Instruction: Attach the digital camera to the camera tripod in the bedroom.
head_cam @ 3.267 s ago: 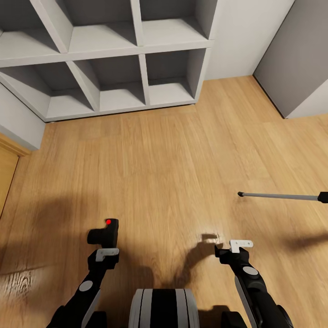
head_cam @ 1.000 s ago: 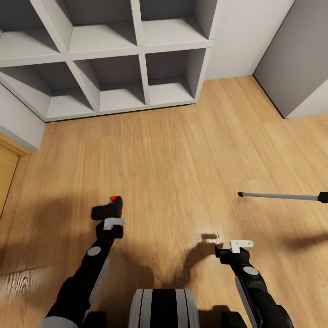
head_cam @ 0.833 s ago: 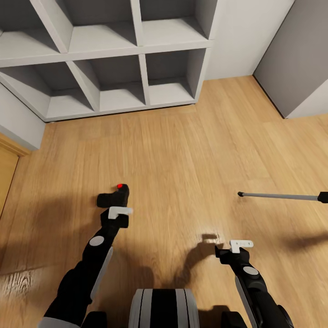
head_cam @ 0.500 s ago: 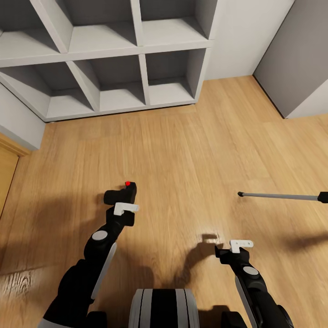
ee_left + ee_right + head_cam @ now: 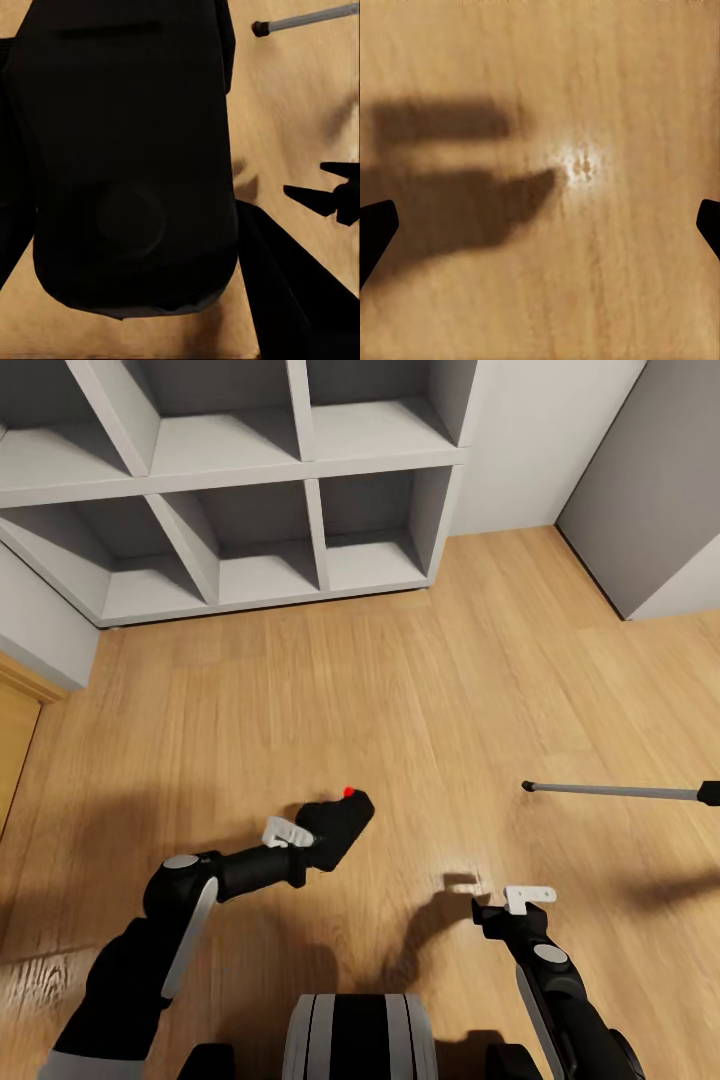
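The left gripper pinches the camera, red button up, low at about six o'clock and angled toward the tripod rod at three o'clock, probably to carry it there, while the right gripper hangs empty, fingers spread.

The floor is light wood with a visible grain and a soft sheen that catches a small bright glare; the cube shelf is smooth, matt grey, like painted board; the wall is flat and matt. The camera looks like matt black plastic with a glossy red button; the tripod leg is a smooth silvery metal tube with a black tip; the left arm has smooth black and grey shells.
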Robot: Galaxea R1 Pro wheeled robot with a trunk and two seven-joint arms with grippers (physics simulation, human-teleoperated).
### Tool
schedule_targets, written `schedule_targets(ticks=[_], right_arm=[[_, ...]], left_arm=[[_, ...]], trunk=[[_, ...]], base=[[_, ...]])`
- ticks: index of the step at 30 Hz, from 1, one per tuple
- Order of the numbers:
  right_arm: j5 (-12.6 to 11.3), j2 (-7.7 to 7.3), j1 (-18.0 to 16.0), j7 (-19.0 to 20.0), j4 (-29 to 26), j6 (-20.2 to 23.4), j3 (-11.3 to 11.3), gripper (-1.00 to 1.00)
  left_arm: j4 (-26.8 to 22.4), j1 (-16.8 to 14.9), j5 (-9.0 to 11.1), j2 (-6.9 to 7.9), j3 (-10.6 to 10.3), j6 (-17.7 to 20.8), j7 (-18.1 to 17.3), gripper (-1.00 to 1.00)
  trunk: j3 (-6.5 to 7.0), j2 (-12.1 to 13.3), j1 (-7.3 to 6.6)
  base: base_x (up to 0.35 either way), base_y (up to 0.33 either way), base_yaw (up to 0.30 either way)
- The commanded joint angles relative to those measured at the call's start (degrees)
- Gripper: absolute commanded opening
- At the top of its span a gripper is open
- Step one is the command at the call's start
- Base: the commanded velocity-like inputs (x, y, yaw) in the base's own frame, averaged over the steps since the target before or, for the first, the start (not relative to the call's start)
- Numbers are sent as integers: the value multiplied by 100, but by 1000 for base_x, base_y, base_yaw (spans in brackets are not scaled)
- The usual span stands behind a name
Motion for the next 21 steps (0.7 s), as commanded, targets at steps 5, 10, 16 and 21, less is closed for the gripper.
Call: schedule_targets(ticks=[5, 10, 16, 21], right_arm=[[56, 5, -1, 7, -13, 36, -6, 100], [58, 5, -1, 7, -14, 36, -1, 100], [63, 6, -1, 7, -14, 36, 2, 100], [64, 5, -1, 7, -14, 36, 2, 100]], left_arm=[[3, -18, 101, 481, 663, 112, -1235, -100], [35, -23, 125, 810, 1520, 153, -2358, -100], [51, -24, 86, 943, 2447, 462, -3052, -100], [52, -24, 69, 931, 2553, 538, -3131, -100]], trunk=[[-3, -1, -1], [-3, -1, -1], [-3, -1, -1], [-3, -1, -1]], base=[[0, 0, 0], [0, 0, 0], [0, 0, 0], [0, 0, 0]])
